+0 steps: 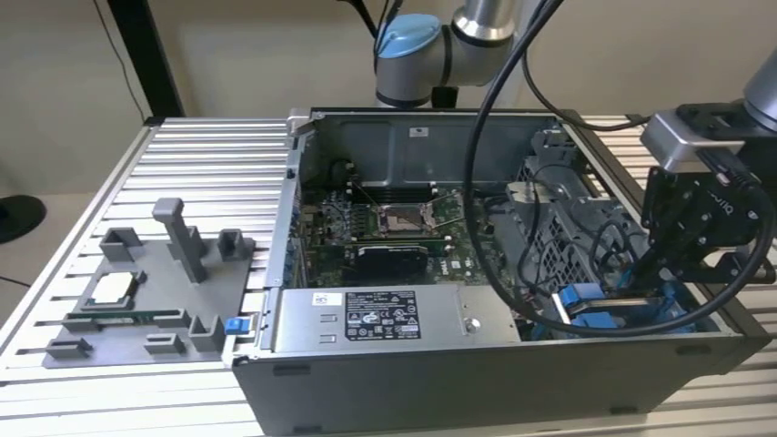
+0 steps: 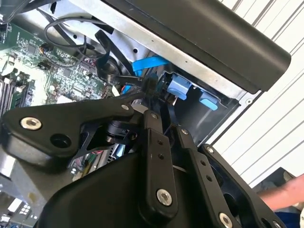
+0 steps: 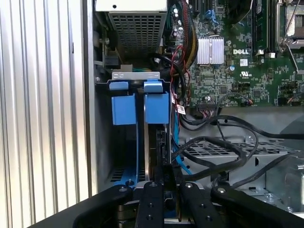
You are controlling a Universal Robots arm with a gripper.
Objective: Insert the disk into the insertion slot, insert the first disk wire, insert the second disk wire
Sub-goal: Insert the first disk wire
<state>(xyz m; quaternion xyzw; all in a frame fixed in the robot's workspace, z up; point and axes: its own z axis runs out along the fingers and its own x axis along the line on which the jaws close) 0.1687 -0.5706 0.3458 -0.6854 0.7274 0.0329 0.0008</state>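
The disk [image 3: 159, 142] stands edge-on in the insertion slot [image 3: 137, 156], and its bright blue frame tab [image 3: 156, 107] shows at the slot's far end. In the exterior view the blue frame [image 1: 598, 308] lies at the case's right front corner. My gripper [image 2: 152, 89] reaches down into that corner [image 1: 650, 278]. Its black fingers [image 3: 151, 199] are closed on a small black connector at the end of a flat black disk wire [image 2: 116, 78]. The connector sits against the disk's near edge; whether it is seated is hidden.
A grey labelled power-supply box [image 1: 377, 319] runs along the case front. The motherboard [image 3: 247, 57] and loose black cables [image 3: 223, 142] lie beside the bay. A grey fixture with parts [image 1: 134, 300] sits on the ribbed table. A person's hand [image 2: 285, 190] shows outside the case.
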